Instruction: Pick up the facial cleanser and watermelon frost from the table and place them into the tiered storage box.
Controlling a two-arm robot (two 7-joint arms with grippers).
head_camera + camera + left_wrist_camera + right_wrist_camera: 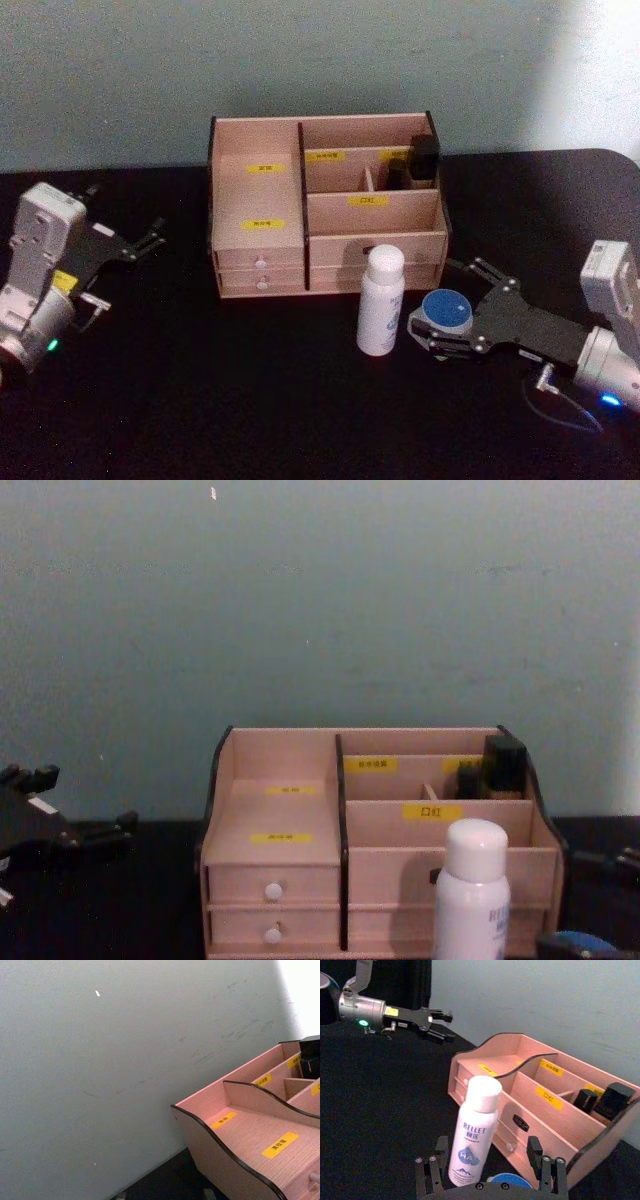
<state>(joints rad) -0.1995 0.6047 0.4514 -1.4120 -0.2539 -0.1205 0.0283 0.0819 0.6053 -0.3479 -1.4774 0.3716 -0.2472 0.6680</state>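
The facial cleanser [381,300], a tall white bottle with blue lettering, stands upright just in front of the tiered storage box [260,205]. To its right sits the watermelon frost [446,310], a squat jar with a blue lid. My right gripper [445,298] is open and straddles the jar, one finger on each side. In the right wrist view the blue lid [507,1180] lies low between the spread fingers [545,1170], with the cleanser [475,1135] just beyond. My left gripper [125,215] hovers open at the far left, away from both items.
Dark bottles [422,160] stand in the box's back right compartment. Two small drawers with white knobs [261,273] face me at the lower left of the box. The box stands on a black table [200,380] with a pale wall behind it.
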